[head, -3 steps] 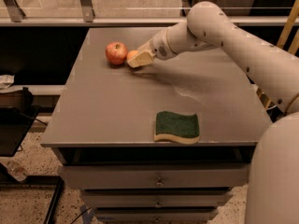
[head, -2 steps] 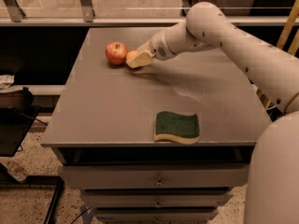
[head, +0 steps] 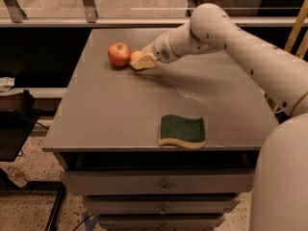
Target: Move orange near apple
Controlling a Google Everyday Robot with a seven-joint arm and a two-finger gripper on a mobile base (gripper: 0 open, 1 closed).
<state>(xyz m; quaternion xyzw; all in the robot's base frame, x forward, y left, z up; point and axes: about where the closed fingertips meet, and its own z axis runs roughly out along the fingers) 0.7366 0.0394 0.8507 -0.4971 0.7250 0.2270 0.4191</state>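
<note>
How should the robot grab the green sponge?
From straight above, pinching its two long edges: the sponge lies flat, so only its thin sides offer a hold. The pincer is at the back, beside the orange.

Gripper (head: 143,61) at the counter's (head: 120,109) 11 o'clock covers most of the orange (head: 136,55); I see only its upper sliver. Can't tell if it touches the apple (head: 119,54) at its 9 o'clock. Arm (head: 240,42) is cut off at 3 o'clock and the drawers (head: 161,186) at 6.

Dim, warm — shadow under claw (head: 139,61), beside apple (head: 119,54)
</note>
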